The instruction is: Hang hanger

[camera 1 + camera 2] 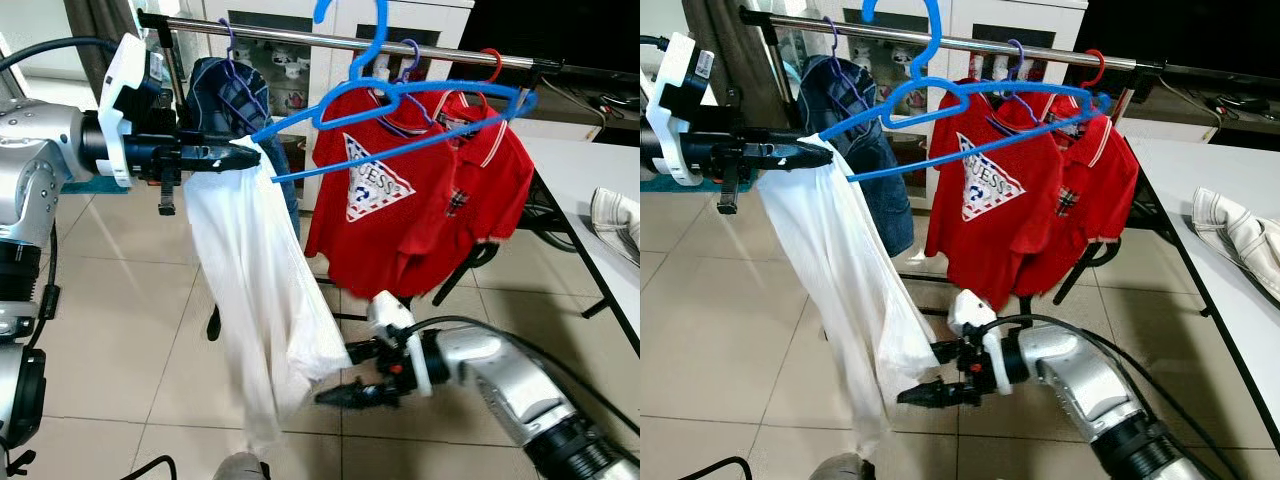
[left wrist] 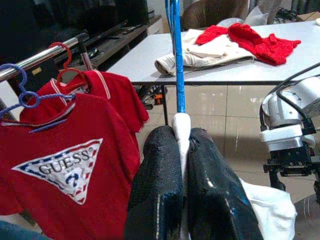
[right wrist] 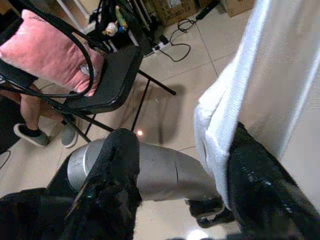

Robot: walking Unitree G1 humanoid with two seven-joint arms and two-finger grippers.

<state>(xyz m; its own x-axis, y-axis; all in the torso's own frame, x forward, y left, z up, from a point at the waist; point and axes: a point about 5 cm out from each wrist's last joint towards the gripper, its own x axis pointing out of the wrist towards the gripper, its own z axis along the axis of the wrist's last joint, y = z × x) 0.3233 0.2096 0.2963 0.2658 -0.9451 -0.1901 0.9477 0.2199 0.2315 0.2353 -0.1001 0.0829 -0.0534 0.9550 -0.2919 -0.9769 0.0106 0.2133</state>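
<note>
A blue plastic hanger (image 1: 400, 100) tilts in front of the metal clothes rail (image 1: 290, 36), its hook (image 1: 381, 25) up at rail height. I cannot tell if the hook rests on the rail. A white garment (image 1: 262, 290) droops from the hanger's low left end. My left gripper (image 1: 245, 155) is shut on that end, pinching cloth and hanger between its fingers (image 2: 160, 170). My right gripper (image 1: 333, 376) is low down by the garment's hem, open. The hem's edge (image 3: 215, 125) lies against one of its fingers (image 3: 260, 185).
Two red polo shirts (image 1: 400, 210) and a denim garment (image 1: 215, 90) hang on the rail behind. A white table (image 1: 600, 190) with folded cloth (image 1: 620, 215) stands on the right. A black chair with a pink cushion (image 3: 50, 55) and a person's legs (image 3: 30, 125) are nearby. The floor is tiled.
</note>
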